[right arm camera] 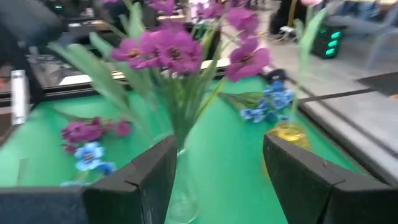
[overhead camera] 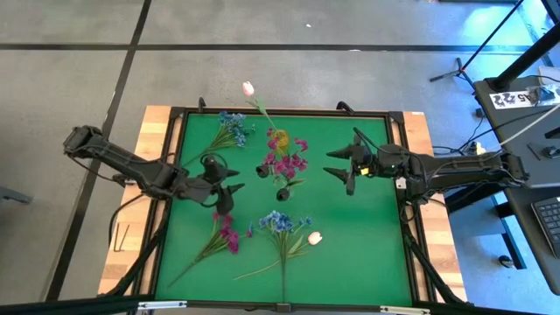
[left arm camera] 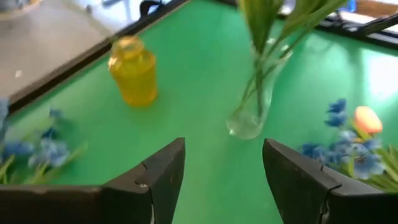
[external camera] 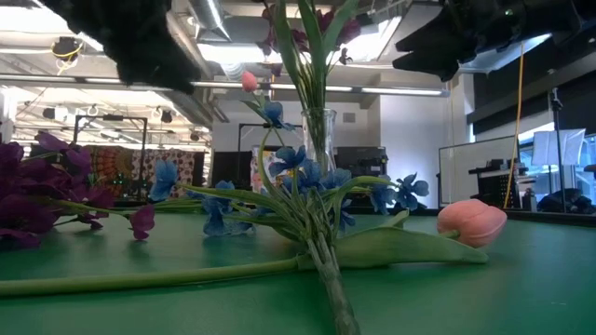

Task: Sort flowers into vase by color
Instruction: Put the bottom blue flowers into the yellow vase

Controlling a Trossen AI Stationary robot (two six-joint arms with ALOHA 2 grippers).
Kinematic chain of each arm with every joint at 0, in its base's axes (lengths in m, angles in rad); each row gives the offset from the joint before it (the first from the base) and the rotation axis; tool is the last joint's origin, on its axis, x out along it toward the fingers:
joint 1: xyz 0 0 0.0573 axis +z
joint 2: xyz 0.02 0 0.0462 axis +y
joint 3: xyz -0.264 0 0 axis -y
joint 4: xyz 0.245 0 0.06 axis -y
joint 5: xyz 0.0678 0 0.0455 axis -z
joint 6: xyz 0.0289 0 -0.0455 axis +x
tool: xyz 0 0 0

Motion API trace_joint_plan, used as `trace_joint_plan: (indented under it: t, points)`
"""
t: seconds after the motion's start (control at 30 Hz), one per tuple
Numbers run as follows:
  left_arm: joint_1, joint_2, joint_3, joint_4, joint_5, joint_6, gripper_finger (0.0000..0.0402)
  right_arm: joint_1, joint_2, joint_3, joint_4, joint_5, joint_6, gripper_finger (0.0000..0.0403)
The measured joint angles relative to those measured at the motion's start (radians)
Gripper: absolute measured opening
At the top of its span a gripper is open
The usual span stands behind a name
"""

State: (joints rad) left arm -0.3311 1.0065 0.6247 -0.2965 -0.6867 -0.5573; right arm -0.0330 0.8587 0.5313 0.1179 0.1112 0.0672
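A: What is the room showing behind the green counter [overhead camera: 367, 254]?

B: The low view is looking across into a workshop with ceiling strip lights and dark stands. In the high view, grey floor is surrounding the counter, with a desk beyond its right edge.

A: Where are the flowers lying?

B: A clear vase [overhead camera: 282, 182] is standing near the counter's middle, holding magenta sprays [right arm camera: 180, 50]. A yellow vase [left arm camera: 133, 70] is standing just beside it, towards the far edge, with a pink tulip [overhead camera: 248, 88] leaning out past that edge. A blue spray [overhead camera: 231, 128] is lying near the far-left corner. A magenta spray [overhead camera: 227, 234] is lying towards the near-left, and a blue bunch [overhead camera: 278, 222] with a tulip bud [overhead camera: 314, 237] is lying near the near edge's middle.

A: What are the claws doing?

B: The left claw [overhead camera: 231, 197] is hovering left of the clear vase, fingers part open and holding nothing. The right claw [overhead camera: 339, 163] is hanging to the right of the vases, also part open and empty.

A: Which step is in hand?

B: Sorting is looking partly done, and neither arm is carrying a stem, so I'd judge a new pick is starting. The loose magenta spray is lying nearest the left claw. Taking it would mean lowering over the thin stem, closing gently, then threading it into the crowded clear vase without tipping it.
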Motion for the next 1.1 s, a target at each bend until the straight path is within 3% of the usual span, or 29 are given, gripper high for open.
trace_joint_plan:
  t: [0.27,0.4,0.63,0.77,0.9,1.1]
  points:
    - [-0.024,0.001,0.0,-0.058,0.096,-0.099,0.021,0.009,-0.028,0.05,-0.076,-0.187,0.079,0.0239]
    - [-0.021,0.001,0.0,-0.079,0.094,-0.127,0.021,0.089,-0.02,0.052,-0.085,-0.199,0.089,0.0239]
    - [-0.016,0.001,0.0,-0.08,0.072,-0.143,0.021,0.33,0.023,0.052,-0.124,0.031,0.173,0.0239]
    - [-0.016,0.001,0.0,-0.078,0.054,-0.153,0.021,0.418,0.09,0.052,-0.111,0.108,0.264,0.0239]
    - [-0.016,0.001,0.0,-0.078,0.046,-0.174,0.021,0.468,0.203,0.052,-0.052,0.124,0.428,0.0239]
    - [-0.016,0.001,0.0,-0.076,0.043,-0.197,0.021,0.542,0.433,0.052,0.204,0.106,0.577,0.0239]
